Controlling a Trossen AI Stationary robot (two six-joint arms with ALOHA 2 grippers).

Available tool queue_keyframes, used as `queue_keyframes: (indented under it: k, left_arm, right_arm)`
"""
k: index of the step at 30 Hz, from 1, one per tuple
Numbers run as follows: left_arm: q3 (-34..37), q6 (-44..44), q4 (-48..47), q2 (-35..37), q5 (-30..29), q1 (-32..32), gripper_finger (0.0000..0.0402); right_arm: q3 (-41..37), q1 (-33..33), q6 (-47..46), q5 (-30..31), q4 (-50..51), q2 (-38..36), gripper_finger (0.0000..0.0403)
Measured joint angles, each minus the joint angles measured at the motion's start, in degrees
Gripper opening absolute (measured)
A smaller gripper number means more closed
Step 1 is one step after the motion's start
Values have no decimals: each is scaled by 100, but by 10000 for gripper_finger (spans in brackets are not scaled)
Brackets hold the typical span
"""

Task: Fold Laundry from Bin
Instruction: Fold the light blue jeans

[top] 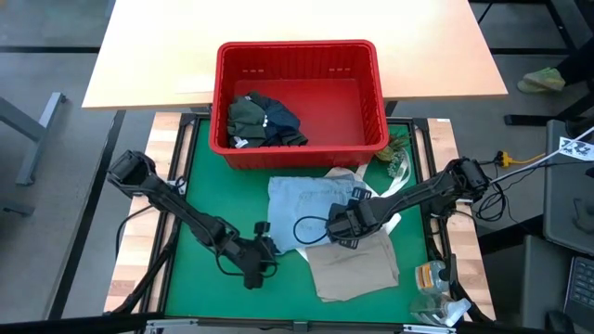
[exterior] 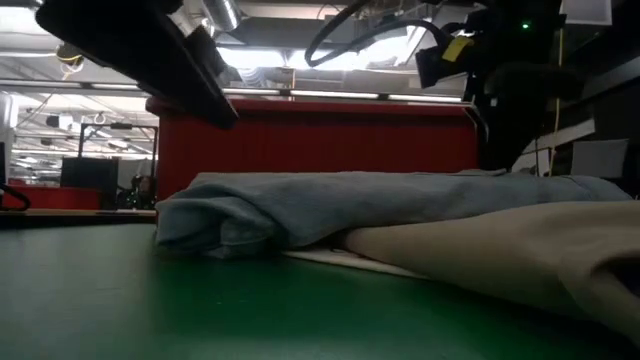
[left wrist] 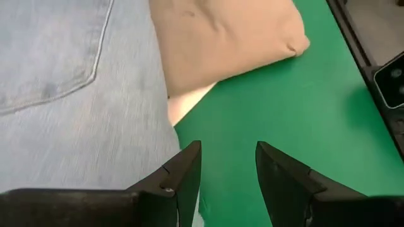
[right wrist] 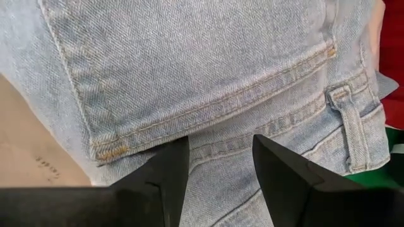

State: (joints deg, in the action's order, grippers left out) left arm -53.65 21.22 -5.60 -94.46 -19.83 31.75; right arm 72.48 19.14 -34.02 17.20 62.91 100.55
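Handling soft denim: both open grippers poised at the light blue garment [top: 311,206] in the frame's centre, below the red bin [top: 299,147].

Left gripper [left wrist: 228,165] hovers empty at its edge; right gripper [right wrist: 221,165], parted, sits over a pocket seam. The cloth looks limp yet weighty; hems and waistband should grip best. A beige garment [top: 357,269] lies beneath.

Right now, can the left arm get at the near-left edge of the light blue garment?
Probably yes. The left gripper sits open beside the light blue garment, only bare green mat between; the right gripper works farther right.
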Motion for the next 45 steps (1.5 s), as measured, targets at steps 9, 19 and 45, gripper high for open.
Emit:
queue_keyframes:
  k: [9,19,45]
  left_arm:
    - [0,-401,432,-652,-57,-33,144]
    - [-19,-371,-30,-1081,-359,-50,144]
    - [-408,424,-2321,-153,-682,398,144]
  right_arm:
    - [-43,-1,-1,27,-94,-2,176]
    - [-624,-1,-39,-29,-544,-23,176]
    - [276,-3,282,80,497,-85,176]
